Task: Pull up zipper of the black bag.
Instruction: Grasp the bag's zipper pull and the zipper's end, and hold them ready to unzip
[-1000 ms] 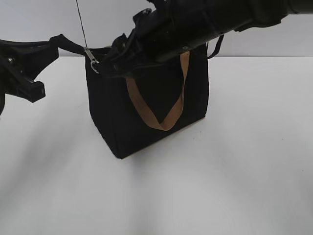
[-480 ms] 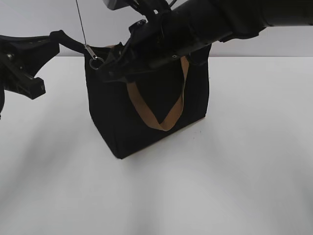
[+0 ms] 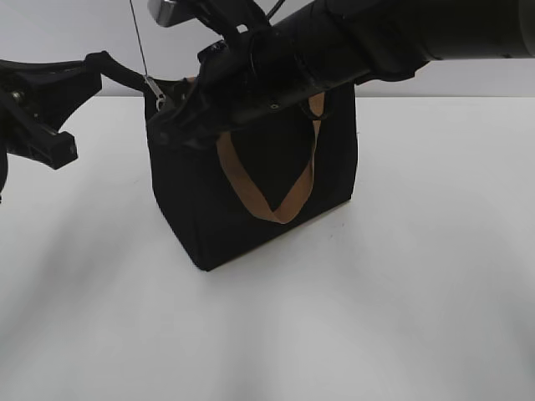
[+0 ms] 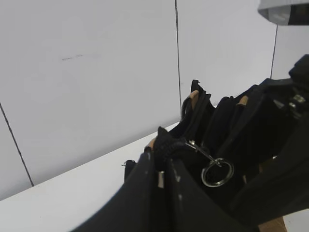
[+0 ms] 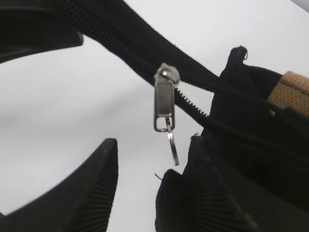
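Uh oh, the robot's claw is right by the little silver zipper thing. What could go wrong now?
Three things, maybe. The right gripper is open and the zipper hangs above the gap, so it might close on air. The ring dangles loose and could slip away or snag. The left gripper looks pinched on the end of the black bag; if it slips, the bag may tip or slide when pulled.
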Robot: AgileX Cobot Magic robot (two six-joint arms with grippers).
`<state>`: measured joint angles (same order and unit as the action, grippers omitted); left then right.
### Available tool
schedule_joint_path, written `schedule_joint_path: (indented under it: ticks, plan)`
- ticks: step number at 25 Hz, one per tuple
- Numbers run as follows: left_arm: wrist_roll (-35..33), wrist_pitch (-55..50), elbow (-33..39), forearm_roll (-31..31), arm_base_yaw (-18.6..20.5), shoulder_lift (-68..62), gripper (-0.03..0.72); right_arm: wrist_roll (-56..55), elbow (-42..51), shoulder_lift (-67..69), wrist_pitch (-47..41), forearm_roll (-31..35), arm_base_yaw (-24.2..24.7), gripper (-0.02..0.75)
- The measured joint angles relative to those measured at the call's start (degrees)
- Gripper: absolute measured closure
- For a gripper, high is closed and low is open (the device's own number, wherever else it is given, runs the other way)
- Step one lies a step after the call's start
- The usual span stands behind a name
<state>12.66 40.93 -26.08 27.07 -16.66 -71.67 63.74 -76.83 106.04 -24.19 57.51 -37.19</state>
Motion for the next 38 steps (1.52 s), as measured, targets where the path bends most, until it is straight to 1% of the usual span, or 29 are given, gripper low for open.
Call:
schedule_joint_path:
  ticks: [5, 10, 11, 13, 15, 16, 18, 23, 38]
  plan:
    - [0.0, 0.0, 0.0, 0.0, 0.0, 0.0, 0.668, -0.4, 0.0, 0.1, 0.7, 0.0, 0.0, 0.500]
    - [0.0, 0.0, 0.0, 0.0, 0.0, 0.0, 0.668, -0.9, 0.0, 0.1, 0.7, 0.0, 0.0, 0.549]
    - [0.0, 0.0, 0.0, 0.0, 0.0, 0.0, 0.668, -1.0, 0.0, 0.1, 0.7, 0.0, 0.0, 0.570]
    - [0.0, 0.0, 0.0, 0.0, 0.0, 0.0, 0.668, -1.5, 0.0, 0.1, 0.8, 0.0, 0.0, 0.633]
    - [0.0, -0.1, 0.0, 0.0, 0.0, 0.0, 0.668, -1.9, 0.0, 0.1, 0.9, 0.0, 0.0, 0.717]
    - [0.0, -0.1, 0.0, 0.0, 0.0, 0.0, 0.668, -2.0, 0.0, 0.1, 0.9, 0.0, 0.0, 0.741]
    - [0.0, -0.6, 0.0, 0.0, 0.0, 0.0, 0.668, -2.1, 0.0, 0.1, 0.9, 0.0, 0.0, 0.752]
    - [0.0, -2.9, 0.0, 0.0, 0.0, 0.0, 0.668, -2.6, 0.0, -0.6, 0.8, -0.5, 0.2, 0.752]
    - [0.0, -8.1, 0.0, -0.1, -0.1, 0.0, 0.668, -6.2, 0.0, -1.4, -0.9, -0.8, 4.2, 0.752]
